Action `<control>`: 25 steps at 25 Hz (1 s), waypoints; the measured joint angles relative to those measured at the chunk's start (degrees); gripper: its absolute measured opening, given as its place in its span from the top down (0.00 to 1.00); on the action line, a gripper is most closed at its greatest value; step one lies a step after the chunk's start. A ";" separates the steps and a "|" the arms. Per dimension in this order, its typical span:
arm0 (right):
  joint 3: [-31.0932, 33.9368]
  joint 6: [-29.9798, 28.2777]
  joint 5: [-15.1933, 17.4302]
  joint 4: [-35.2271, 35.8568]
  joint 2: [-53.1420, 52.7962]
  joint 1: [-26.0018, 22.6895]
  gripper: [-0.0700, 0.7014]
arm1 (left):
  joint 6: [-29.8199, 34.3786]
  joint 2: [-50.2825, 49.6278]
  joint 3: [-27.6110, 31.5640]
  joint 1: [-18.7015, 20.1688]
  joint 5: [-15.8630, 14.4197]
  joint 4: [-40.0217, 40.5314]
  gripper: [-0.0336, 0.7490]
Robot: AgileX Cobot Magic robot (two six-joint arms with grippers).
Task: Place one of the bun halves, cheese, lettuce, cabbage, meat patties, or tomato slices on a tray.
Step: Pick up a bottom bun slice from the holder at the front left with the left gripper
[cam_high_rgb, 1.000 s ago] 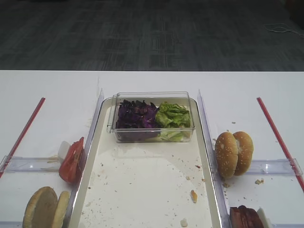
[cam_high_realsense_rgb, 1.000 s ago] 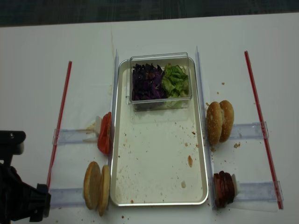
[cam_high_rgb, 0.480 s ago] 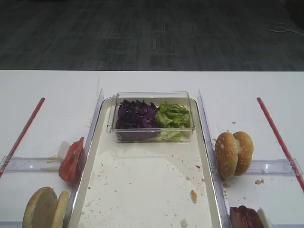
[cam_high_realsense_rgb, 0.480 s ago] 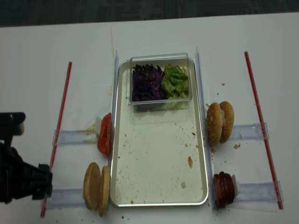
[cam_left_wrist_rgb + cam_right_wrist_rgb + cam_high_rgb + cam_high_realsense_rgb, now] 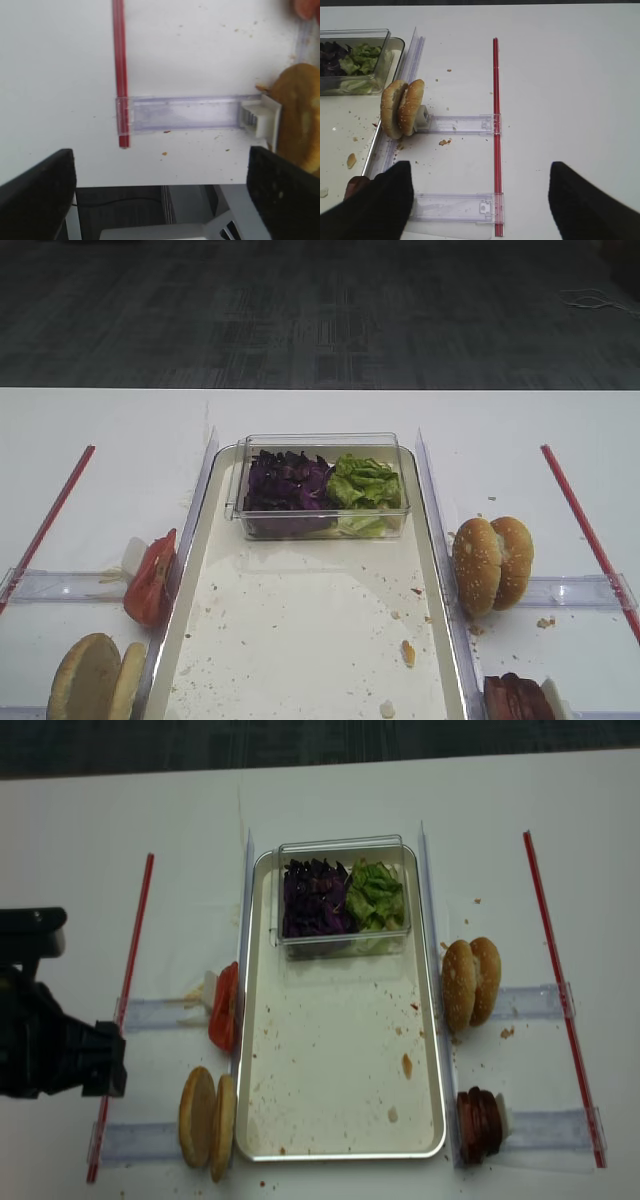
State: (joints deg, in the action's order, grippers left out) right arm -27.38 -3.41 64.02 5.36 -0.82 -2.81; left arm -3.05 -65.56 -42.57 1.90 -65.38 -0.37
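Softness is expected of the flat golden-rimmed bun halves (image 5: pixel 208 1124) at the white table's near-left edge, best pinched across the rim by the wide-open, empty left gripper (image 5: pixel 160 190).

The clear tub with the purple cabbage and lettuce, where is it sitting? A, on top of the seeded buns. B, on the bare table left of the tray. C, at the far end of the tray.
C: the clear tub sits inside the tray, at its far end.

Left gripper (image 5: pixel 160 175) jaws wide apart, right gripper (image 5: pixel 480 195) likewise spread
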 joint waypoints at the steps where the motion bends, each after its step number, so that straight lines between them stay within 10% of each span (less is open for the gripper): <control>1: 0.00 0.00 0.00 0.00 0.00 0.00 0.15 | -0.75 0.00 -0.27 1.86 0.00 -0.36 0.11; 16: 0.00 0.00 0.00 0.00 0.00 0.00 0.15 | -24.00 -0.76 -5.61 42.71 2.68 -0.67 0.14; 25: 0.00 0.00 0.00 0.00 0.00 0.00 0.15 | -32.93 -8.30 -5.61 45.35 6.26 0.82 0.14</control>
State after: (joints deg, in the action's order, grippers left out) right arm -27.38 -3.41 64.02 5.36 -0.82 -2.81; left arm -35.98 -73.86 -48.18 47.25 -59.13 0.45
